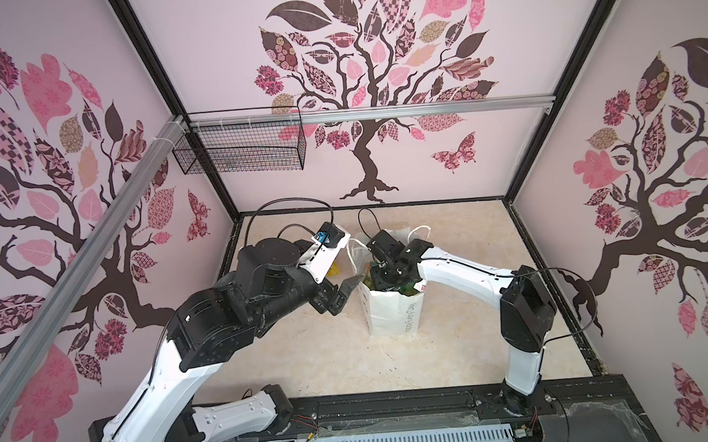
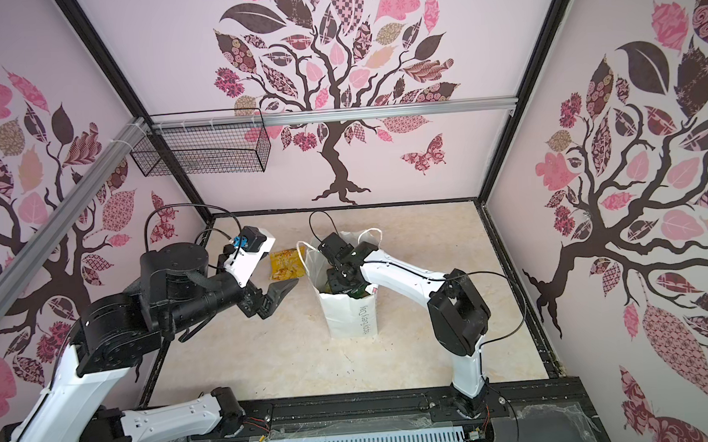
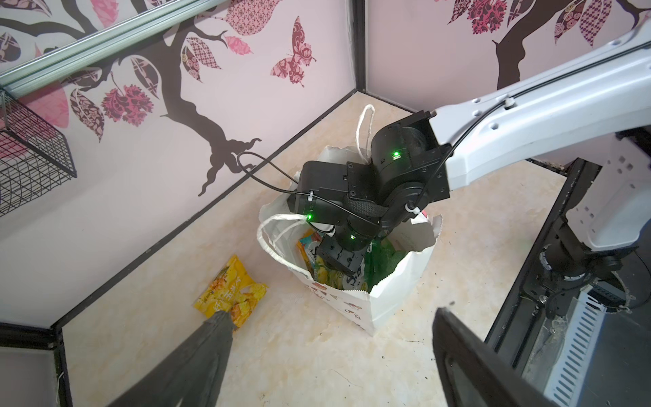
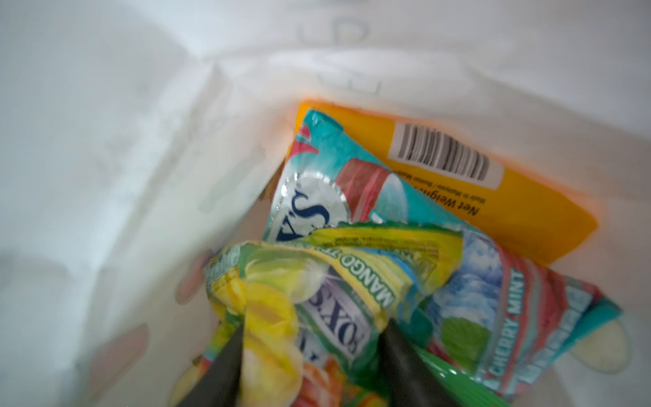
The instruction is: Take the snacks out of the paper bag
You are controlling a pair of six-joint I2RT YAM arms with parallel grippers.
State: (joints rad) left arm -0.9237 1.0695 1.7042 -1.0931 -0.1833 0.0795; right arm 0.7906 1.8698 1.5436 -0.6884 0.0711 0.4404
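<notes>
Foil-wrapped and marked "FOX'S", the green-yellow packet (image 4: 317,299) is pinched between the two fingers of the right gripper (image 4: 315,322), deep inside the paper bag (image 1: 394,315), which is stood upright on the table (image 1: 330,356). A teal-red packet (image 4: 352,176) is seen beneath it, and an orange packet (image 4: 510,218) is laid against the bag's wall. A yellow packet (image 3: 230,290) is laid flat on the table just beside the bag, near the left gripper (image 3: 334,313), whose jaws are held wide and empty. In both top views the right gripper's fingers are hidden by the bag's rim. A green packet (image 4: 454,382) is cut off at the picture's edge.
</notes>
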